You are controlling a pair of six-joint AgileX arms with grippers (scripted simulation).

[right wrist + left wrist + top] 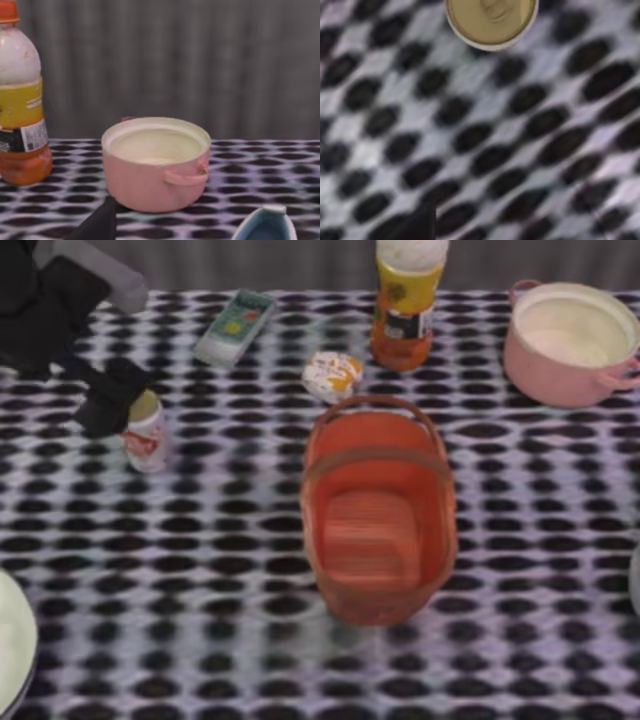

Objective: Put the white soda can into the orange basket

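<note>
So far almost nothing of the task is done: the white soda can (pixel 146 433) stands upright on the bench (pixel 200 570) at the top view's left side, well apart from the orange basket (pixel 378 508), which sits near the middle and has nothing inside. My left end effector (pixel 112 395) hangs just beside the can, partly over its upper-left edge, but I cannot tell how far its fingers are open, and I see no sign that it has hold of anything (in the left wrist view only the can's dull top shows, near the picture's edge). My right arm is parked out of the top view; its wrist camera looks toward the pink pot (pixel 156 162) and the juice bottle (pixel 21 105). What remains, in my judgement, is everything: centre over the can, grasp it, lift, carry it to the basket and release.
</note>
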